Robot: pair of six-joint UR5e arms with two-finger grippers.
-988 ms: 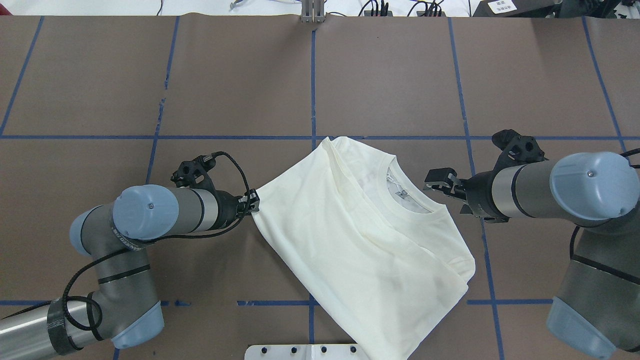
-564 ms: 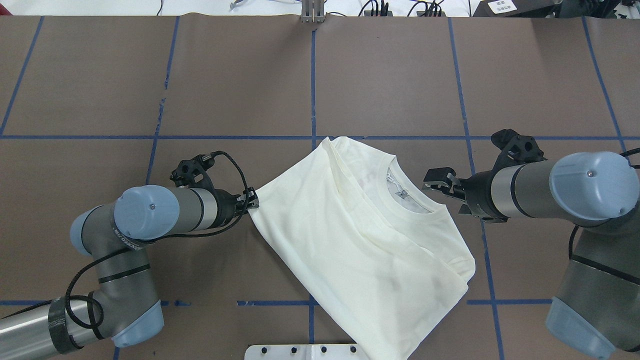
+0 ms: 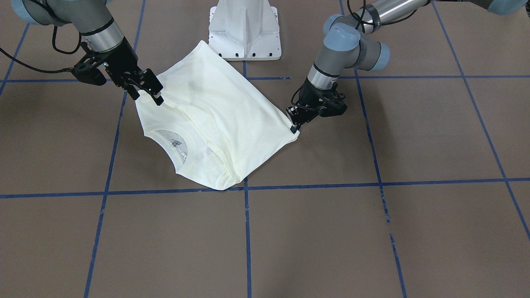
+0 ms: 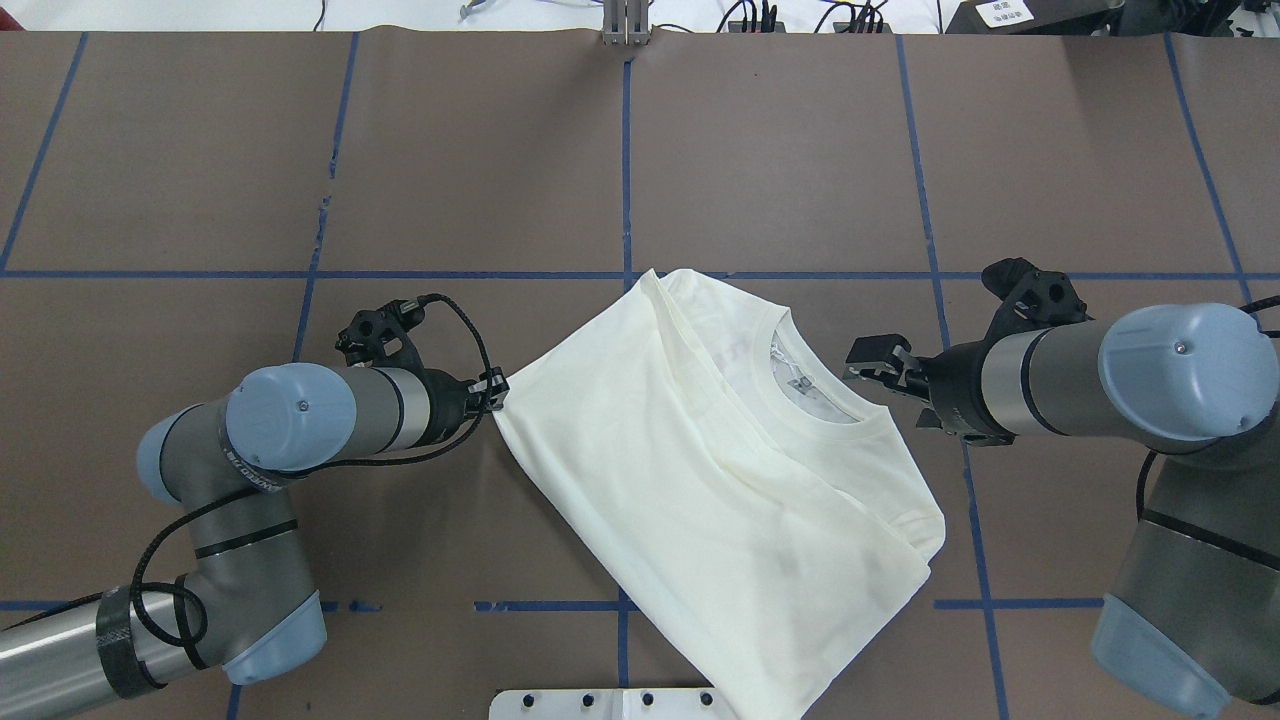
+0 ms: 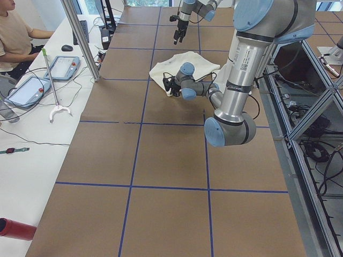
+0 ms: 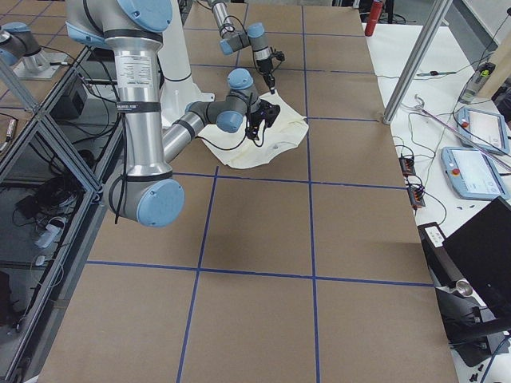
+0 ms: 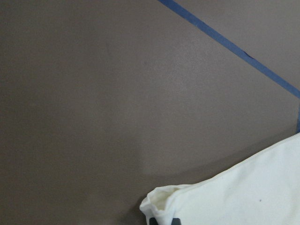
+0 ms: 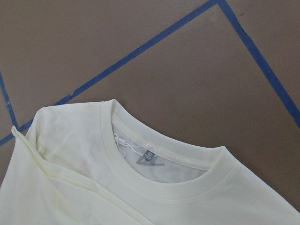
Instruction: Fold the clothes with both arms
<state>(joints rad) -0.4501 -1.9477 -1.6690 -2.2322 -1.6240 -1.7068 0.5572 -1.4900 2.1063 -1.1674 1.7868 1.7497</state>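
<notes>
I see the shirt (image 4: 720,480) lying on the brown bench (image 4: 800,150). It is folded over and turned at a slant, in the middle, close to the robot. Its round neck (image 8: 159,164) faces up, with a small grey label (image 8: 149,157) inside. One corner of the shirt reaches the foot of the white base (image 3: 245,29) between the arms.

The left pincer (image 4: 497,390) is down low by the bench, on the robot's left side. It pinches a corner of the shirt. In the left wrist view the cloth bunches up right at the dark finger.

The right pincer (image 4: 872,362) is spread, with nothing in it. It sits beside the shoulder of the shirt, near the neck. I cannot tell if a fingertip touches the cloth.

Blue tape lines (image 4: 625,180) cross the bench in big squares, and one runs under the shirt. In each side view the big near arm stands in front of the shirt and hides part of it.

Next to the bench is a white table (image 5: 32,134). A person (image 5: 13,37) sits there by two screens (image 5: 67,67), well apart from the arms. A metal post (image 5: 80,37) stands at the bench's edge, and a red tube (image 5: 16,229) lies on the white table.
</notes>
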